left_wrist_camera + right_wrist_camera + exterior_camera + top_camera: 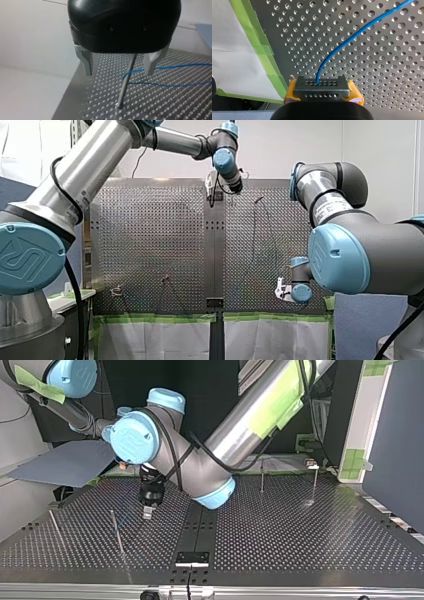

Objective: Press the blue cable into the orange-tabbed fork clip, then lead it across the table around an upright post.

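Right gripper (pixel 322 88) is clamping the thin blue cable (pixel 352 37). Yellow-orange pads are sitting either side of its grey perforated fingertips, which are pressed together. The cable is coming out from between them and running away over the perforated metal table (pixel 387 75). This gripper is sitting near the table's edge, where a strip of green tape (pixel 262 47) is running along it, with a white sheet (pixel 232 62) beyond. In the front view it's sitting low at the right, close to the near edge.

Left gripper (pixel 118 72) is standing wide open, gripping nothing. Its two metal fingers (pixel 86 65) are straddling a thin upright metal post (pixel 123 90) from above, tips clear of the table. In the left wrist view the cable is coming in over the table on one finger's side and passing right by that fingertip. It's then making a tight U-bend at the post and heading back out the same way. The bend is overlapping the post — can't tell whether it's going around it or just lying beside it.

Front view is showing my left arm reaching to the far middle of the table, well apart from my right arm's gripper — top view is showing the left gripper pointing straight down, high above the surface
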You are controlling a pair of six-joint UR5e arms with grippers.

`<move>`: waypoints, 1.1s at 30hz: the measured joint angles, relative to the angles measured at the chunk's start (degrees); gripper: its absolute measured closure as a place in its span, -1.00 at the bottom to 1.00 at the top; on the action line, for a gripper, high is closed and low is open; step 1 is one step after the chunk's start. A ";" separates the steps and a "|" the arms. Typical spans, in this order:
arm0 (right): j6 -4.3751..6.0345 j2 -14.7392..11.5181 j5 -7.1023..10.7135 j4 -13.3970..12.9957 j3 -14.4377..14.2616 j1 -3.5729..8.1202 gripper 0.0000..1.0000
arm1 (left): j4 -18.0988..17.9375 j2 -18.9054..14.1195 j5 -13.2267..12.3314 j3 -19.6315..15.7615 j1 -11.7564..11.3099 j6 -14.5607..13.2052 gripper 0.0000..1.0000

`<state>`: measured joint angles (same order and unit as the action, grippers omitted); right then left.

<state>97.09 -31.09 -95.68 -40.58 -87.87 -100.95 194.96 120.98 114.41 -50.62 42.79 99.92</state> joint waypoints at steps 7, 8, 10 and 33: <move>-0.04 0.00 0.04 -0.01 0.00 -0.01 1.00 | -3.32 -3.36 2.14 -3.35 -0.36 0.10 -0.98; -0.04 0.00 0.04 0.01 0.00 -0.02 1.00 | -3.79 -3.84 2.56 -3.84 -0.40 0.10 -0.98; -0.04 0.00 0.04 0.03 0.00 -0.04 1.00 | -4.90 -4.92 3.60 -4.91 -0.46 0.09 -0.98; -0.04 -0.01 0.09 0.07 0.01 -0.02 1.00 | -17.32 -17.33 7.05 -17.32 -1.15 7.56 -0.98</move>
<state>97.05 -31.09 -95.58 -40.51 -87.86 -100.97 177.65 103.65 121.46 -67.94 41.64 107.48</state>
